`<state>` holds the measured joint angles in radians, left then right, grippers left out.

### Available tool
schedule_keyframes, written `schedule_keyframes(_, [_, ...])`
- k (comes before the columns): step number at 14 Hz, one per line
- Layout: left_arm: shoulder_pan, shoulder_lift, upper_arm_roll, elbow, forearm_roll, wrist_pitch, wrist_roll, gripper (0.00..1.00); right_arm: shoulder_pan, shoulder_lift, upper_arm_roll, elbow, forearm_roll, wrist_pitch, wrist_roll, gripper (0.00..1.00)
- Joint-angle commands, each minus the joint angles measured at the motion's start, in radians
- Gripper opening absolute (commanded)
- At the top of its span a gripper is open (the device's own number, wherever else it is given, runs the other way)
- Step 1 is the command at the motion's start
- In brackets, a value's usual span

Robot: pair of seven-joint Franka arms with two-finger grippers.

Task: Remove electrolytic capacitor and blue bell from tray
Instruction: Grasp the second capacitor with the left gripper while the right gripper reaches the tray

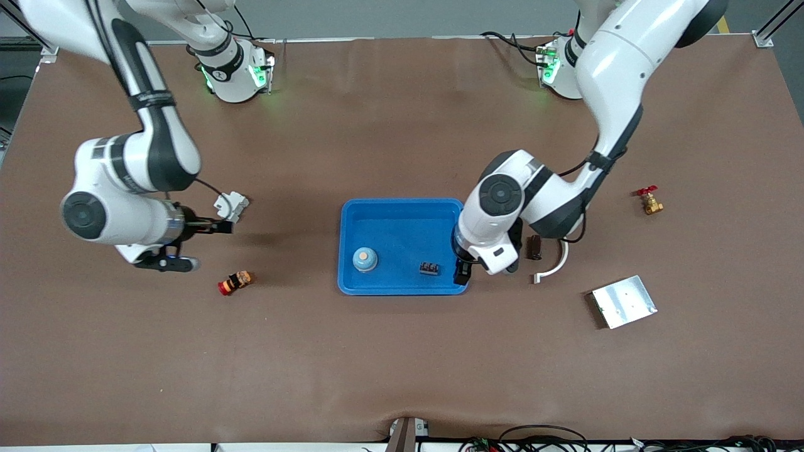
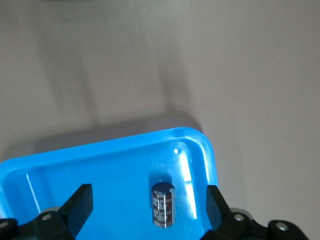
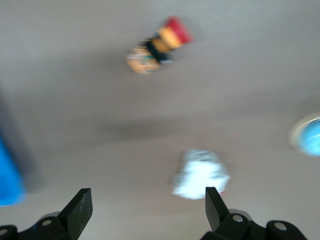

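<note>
The bell, a blue dome with an orange top, sits in the blue tray. The dark capacitor lies on its side in the same tray, toward the left arm's end. In the left wrist view the capacitor rests on the tray floor, untouched, under my open left gripper. From the front, the left gripper hangs over the tray's corner. My right gripper is open and empty above bare table, next to a white part; its wrist view shows the gripper holding nothing.
A red and yellow push button lies nearer the front camera than the right gripper. At the left arm's end are a brown block, a white curved bracket, a metal plate and a brass valve.
</note>
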<state>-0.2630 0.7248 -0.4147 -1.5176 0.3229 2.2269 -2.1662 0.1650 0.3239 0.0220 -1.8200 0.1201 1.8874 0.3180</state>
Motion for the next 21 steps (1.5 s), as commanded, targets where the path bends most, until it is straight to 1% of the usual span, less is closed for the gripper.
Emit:
schedule_keyframes(1, [-0.091,0.063,0.068,0.091,-0.016,-0.05,-0.064,1.0,0.124,0.088,-0.014,0.121,0.064,0.004,0.247,1.0])
schedule_keyframes(4, [-0.101,0.096,0.071,0.119,-0.012,-0.05,-0.095,1.0,0.23,0.171,-0.014,0.203,0.087,0.083,0.516,1.0])
schedule_keyframes(6, [-0.105,0.117,0.077,0.142,-0.013,-0.05,-0.095,1.0,0.277,0.216,-0.014,0.209,0.092,0.174,0.639,1.0])
schedule_keyframes(8, [-0.117,0.123,0.077,0.145,-0.013,-0.05,-0.095,1.0,0.321,0.266,-0.014,0.223,0.101,0.255,0.777,1.0])
schedule_keyframes(9, [-0.122,0.136,0.08,0.152,-0.013,-0.049,-0.096,1.0,0.33,0.305,-0.014,0.269,0.101,0.257,0.814,1.0])
schedule_keyframes(10, [-0.128,0.151,0.083,0.172,-0.013,-0.047,-0.096,1.0,0.34,0.34,-0.014,0.328,0.104,0.248,0.841,1.0])
schedule_keyframes(11, [-0.139,0.163,0.083,0.186,-0.013,-0.047,-0.096,1.0,0.362,0.362,-0.014,0.346,0.095,0.248,0.867,1.0])
schedule_keyframes(14, [-0.156,0.168,0.099,0.188,-0.013,-0.038,-0.093,1.0,0.404,0.395,-0.016,0.347,0.09,0.262,0.901,1.0])
schedule_keyframes(18, [-0.174,0.188,0.109,0.194,-0.013,-0.012,-0.095,1.0,0.412,0.426,-0.016,0.352,0.092,0.295,0.92,1.0])
schedule_keyframes(20, [-0.185,0.197,0.116,0.195,-0.008,-0.006,-0.09,1.0,0.412,0.437,-0.02,0.358,0.078,0.303,0.923,1.0])
schedule_keyframes(21, [-0.193,0.208,0.126,0.211,-0.008,0.002,-0.089,1.0,0.41,0.448,-0.022,0.364,0.075,0.306,0.924,1.0])
